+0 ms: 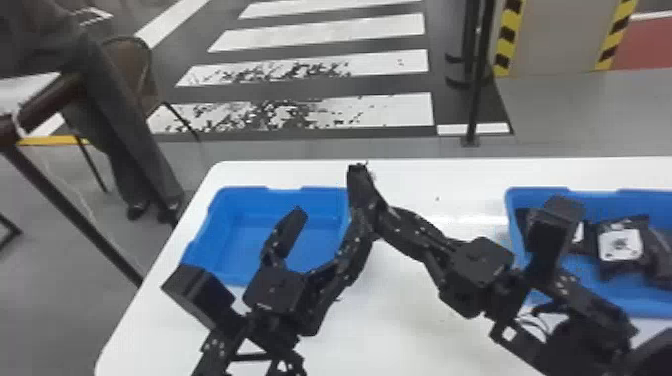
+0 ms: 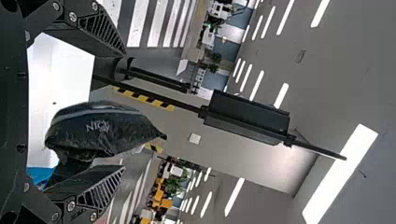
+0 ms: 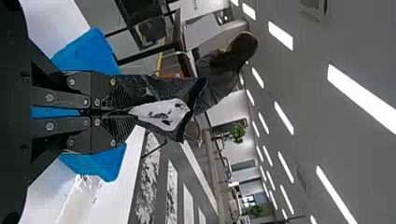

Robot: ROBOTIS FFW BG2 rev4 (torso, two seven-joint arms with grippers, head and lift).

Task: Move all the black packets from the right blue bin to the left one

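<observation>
Packet (image 1: 358, 187) hangs just above centre in the head view, by the left bin's right rim; whether it touches that rim, cannot tell. Right gripper (image 1: 381, 219) grips it, fingers pinched on one end; its pale label shows in the right wrist view. Left gripper (image 1: 327, 222), lower left of centre in the head view, has its fingers spread wide, gripping nothing. In the left wrist view the packet lies across the gap between them, apart from one finger; contact with the other, cannot tell. Left bin (image 1: 243, 192) sits left of centre in the head view. Right bin (image 1: 545, 192) sits at the right edge, with more packets (image 1: 620, 242) inside, some labelled white. White table (image 1: 400, 330) lies under both bins.
</observation>
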